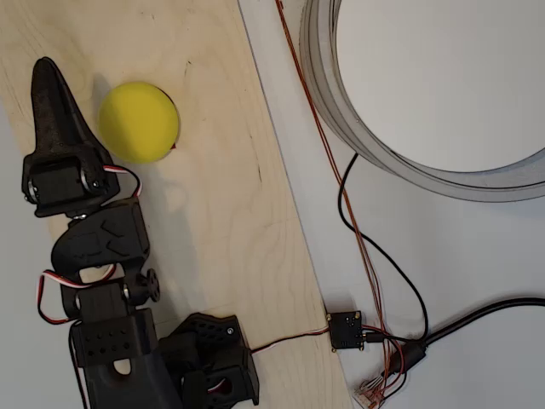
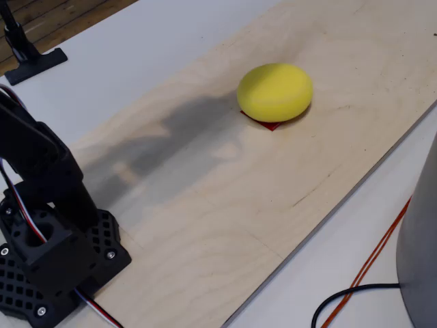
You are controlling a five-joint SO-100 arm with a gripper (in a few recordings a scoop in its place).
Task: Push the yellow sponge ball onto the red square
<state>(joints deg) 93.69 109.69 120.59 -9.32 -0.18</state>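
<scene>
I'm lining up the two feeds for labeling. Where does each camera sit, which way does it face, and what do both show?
Overhead view: above the table, looking straight down on the wooden board; the black arm and its hand lie left of the yellow ball.
Fixed view: raised beside the board's near end, facing down diagonally across it towards the ball; the arm's base shows at bottom left.
Shared: board, ball, a sliver of the red square under the ball.

Matte yellow sponge ball (image 2: 275, 91) atop the red square (image 2: 270, 125), nearly covering it.

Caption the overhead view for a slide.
Yellow ball sits over the red square on a plywood board, black gripper just left of it.
</scene>
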